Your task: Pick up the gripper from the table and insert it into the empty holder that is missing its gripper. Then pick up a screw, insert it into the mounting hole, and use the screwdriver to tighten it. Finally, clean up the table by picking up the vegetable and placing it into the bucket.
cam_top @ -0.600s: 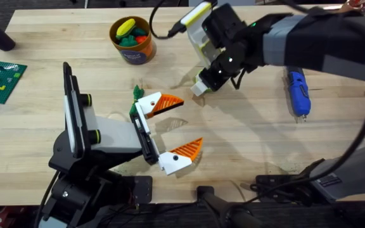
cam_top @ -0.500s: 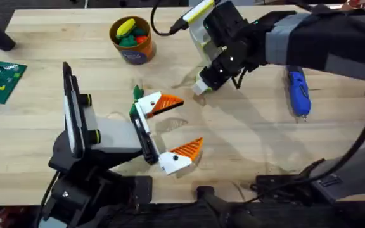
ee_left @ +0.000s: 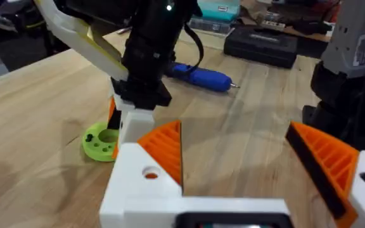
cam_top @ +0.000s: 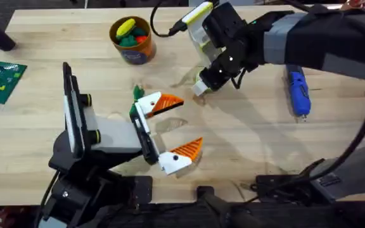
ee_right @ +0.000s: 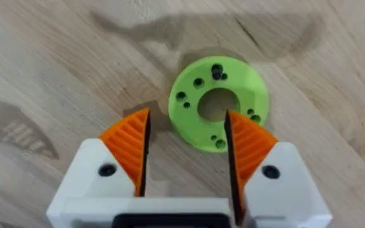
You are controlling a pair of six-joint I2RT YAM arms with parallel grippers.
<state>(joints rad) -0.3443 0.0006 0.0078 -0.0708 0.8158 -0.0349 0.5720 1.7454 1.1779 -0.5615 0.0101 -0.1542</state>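
Looks light, stiff and probably hard plastic: the lime-green flat ring with a round hole through the middle and several small dark holes dotted around its face. Lies flat on the table, directly under and just ahead of the right gripper. Likely smooth-sided and thin, so apt to slip or skid on the wood if pinched off-centre. Best taken across the outer rim with both pads low against the wood, or with one pad dropped into the centre hole and the other outside the rim. Not fragile by the look of it, so a firm squeeze seems safe.

Spread open, the right gripper, with one orange ribbed pad just outside the ring's edge and the other over the ring beside the hole. Cannot tell whether either pad touches it. Judged slightly off to one side for a clean rim grip.

Seen from the left wrist as a green disc at the foot of the right gripper's white fingers. Also wide open and holding nothing, the left gripper, near the right one. Beyond the right hand on its outer side, the blue screwdriver. Well apart on its inner side, the orange bucket, already holding coloured toy pieces
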